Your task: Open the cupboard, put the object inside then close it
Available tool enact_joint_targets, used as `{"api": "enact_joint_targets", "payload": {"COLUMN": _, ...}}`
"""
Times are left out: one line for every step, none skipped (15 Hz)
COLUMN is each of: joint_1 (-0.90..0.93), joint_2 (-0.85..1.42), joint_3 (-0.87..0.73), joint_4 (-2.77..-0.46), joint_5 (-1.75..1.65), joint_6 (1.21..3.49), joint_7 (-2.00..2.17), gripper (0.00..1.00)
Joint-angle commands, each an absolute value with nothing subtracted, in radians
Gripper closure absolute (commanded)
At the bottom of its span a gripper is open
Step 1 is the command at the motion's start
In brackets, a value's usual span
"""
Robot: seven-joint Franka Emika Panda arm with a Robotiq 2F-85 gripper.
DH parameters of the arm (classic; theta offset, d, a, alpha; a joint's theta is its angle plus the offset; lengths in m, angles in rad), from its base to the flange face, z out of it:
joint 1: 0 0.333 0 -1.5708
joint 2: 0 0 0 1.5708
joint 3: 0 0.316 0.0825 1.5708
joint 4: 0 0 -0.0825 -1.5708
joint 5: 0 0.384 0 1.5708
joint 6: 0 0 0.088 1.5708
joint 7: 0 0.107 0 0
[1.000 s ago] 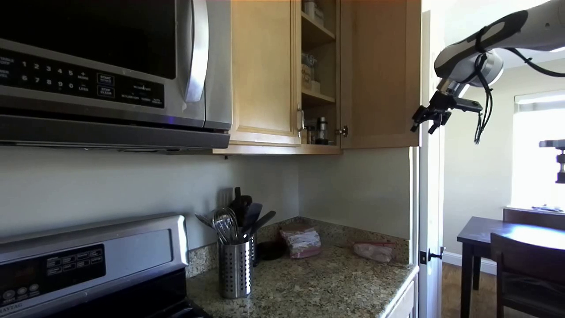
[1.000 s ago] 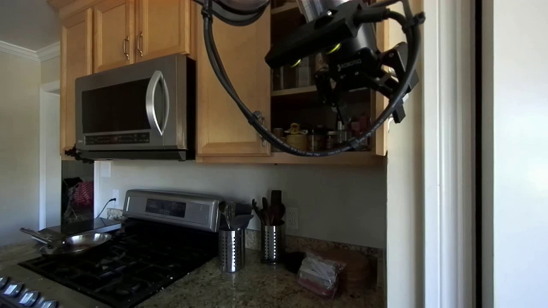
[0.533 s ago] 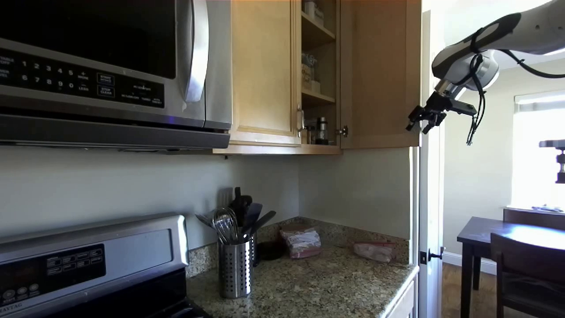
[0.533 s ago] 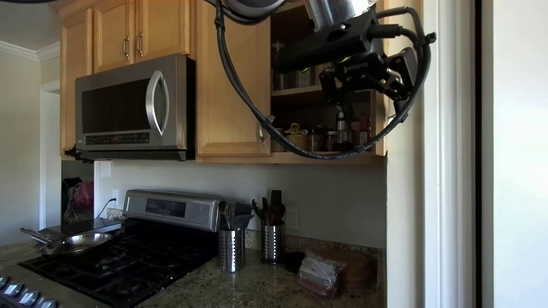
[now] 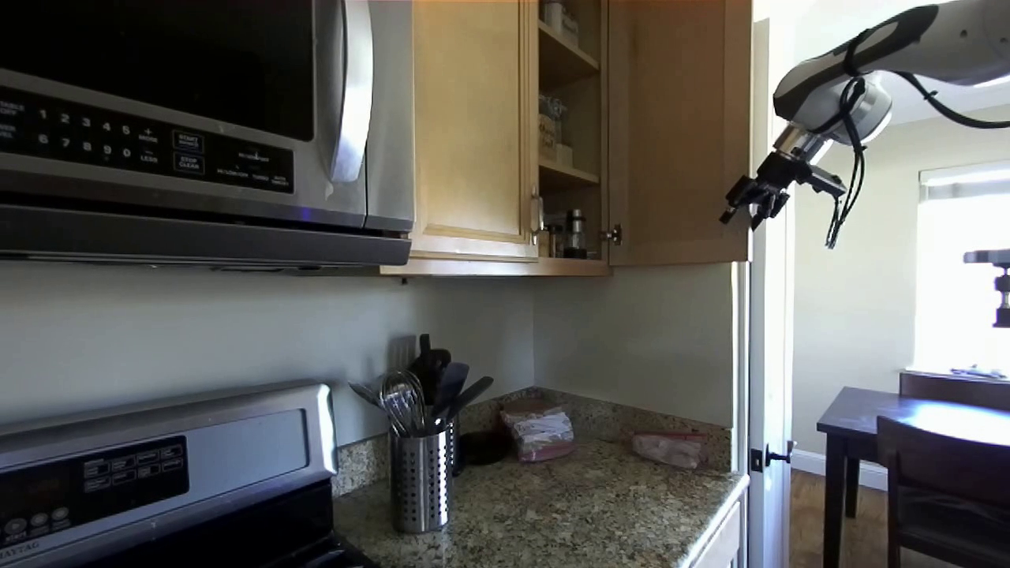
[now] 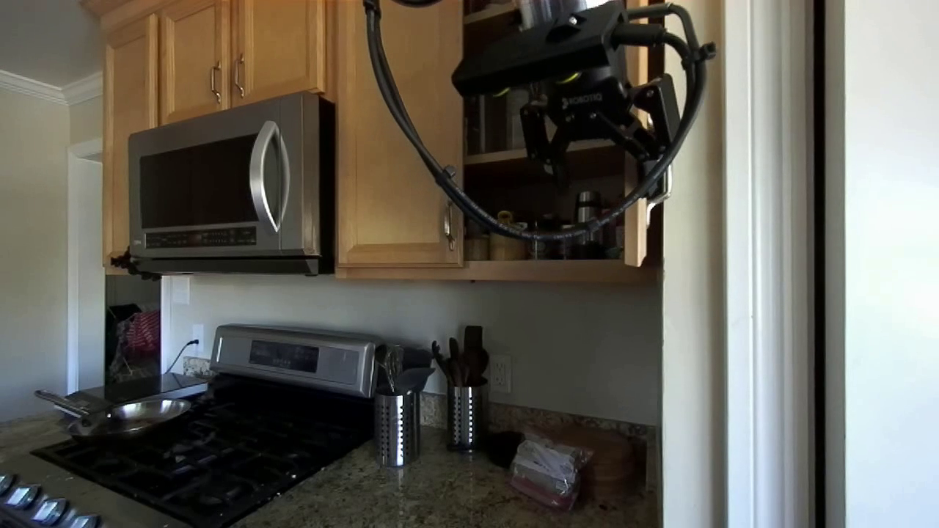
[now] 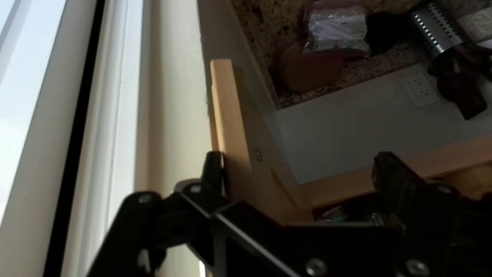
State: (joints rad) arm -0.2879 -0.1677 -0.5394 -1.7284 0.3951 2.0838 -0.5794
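Note:
The light maple cupboard has its right door (image 5: pixel 678 134) swung wide, while its left door (image 5: pixel 469 126) is closed. Jars and a silver-topped bottle (image 6: pixel 587 207) stand on the lowest shelf. My gripper (image 7: pixel 299 162) is open with nothing gripped. The open door's edge (image 7: pixel 226 104) lies between the jaws, near the left finger (image 7: pixel 213 167), which is on the door's outer side; whether it touches I cannot tell. In an exterior view, the gripper (image 6: pixel 603 183) overlaps the shelves beside the door's metal handle (image 6: pixel 662 192). Which thing is the object cannot be told.
A pale wall end (image 7: pixel 175 96) stands close beyond the door's outer side. A steel microwave (image 6: pixel 205 183) hangs left of the cupboard. Below are a utensil holder (image 5: pixel 420 481) and a plastic bag (image 5: pixel 544 432) on the granite counter. The arm's cable (image 6: pixel 411 132) loops low.
The gripper has moved left in an exterior view over the last half second. The open door's edge has swung slightly inward with it, and its handle now shows.

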Motion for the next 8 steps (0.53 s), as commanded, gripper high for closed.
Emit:
{"api": "enact_joint_targets", "payload": {"joint_1": -0.281, "joint_2": -0.167, "joint_3": -0.529, "joint_4": -1.664, "joint_5": 0.430, "joint_6": 1.870, "joint_7": -0.623, "gripper": 0.00}}
{"api": "enact_joint_targets", "payload": {"joint_1": -0.279, "joint_2": -0.169, "joint_3": -0.522, "joint_4": -1.651, "joint_5": 0.432, "joint_6": 1.812, "joint_7": -0.638, "gripper": 0.00}}
{"api": "enact_joint_targets", "payload": {"joint_1": -0.273, "joint_2": -0.177, "joint_3": -0.509, "joint_4": -1.647, "joint_5": 0.433, "joint_6": 1.765, "joint_7": -0.659, "gripper": 0.00}}
{"api": "enact_joint_targets", "payload": {"joint_1": -0.268, "joint_2": -0.182, "joint_3": -0.498, "joint_4": -1.640, "joint_5": 0.440, "joint_6": 1.722, "joint_7": -0.677, "gripper": 0.00}}
{"api": "enact_joint_targets", "payload": {"joint_1": -0.261, "joint_2": -0.189, "joint_3": -0.486, "joint_4": -1.638, "joint_5": 0.456, "joint_6": 1.690, "joint_7": -0.697, "gripper": 0.00}}
{"api": "enact_joint_targets", "payload": {"joint_1": -0.254, "joint_2": -0.191, "joint_3": -0.479, "joint_4": -1.631, "joint_5": 0.477, "joint_6": 1.654, "joint_7": -0.721, "gripper": 0.00}}
{"api": "enact_joint_targets", "payload": {"joint_1": -0.248, "joint_2": -0.192, "joint_3": -0.471, "joint_4": -1.629, "joint_5": 0.500, "joint_6": 1.625, "joint_7": -0.743, "gripper": 0.00}}
{"api": "enact_joint_targets", "payload": {"joint_1": -0.243, "joint_2": -0.188, "joint_3": -0.466, "joint_4": -1.620, "joint_5": 0.524, "joint_6": 1.589, "joint_7": -0.769, "gripper": 0.00}}
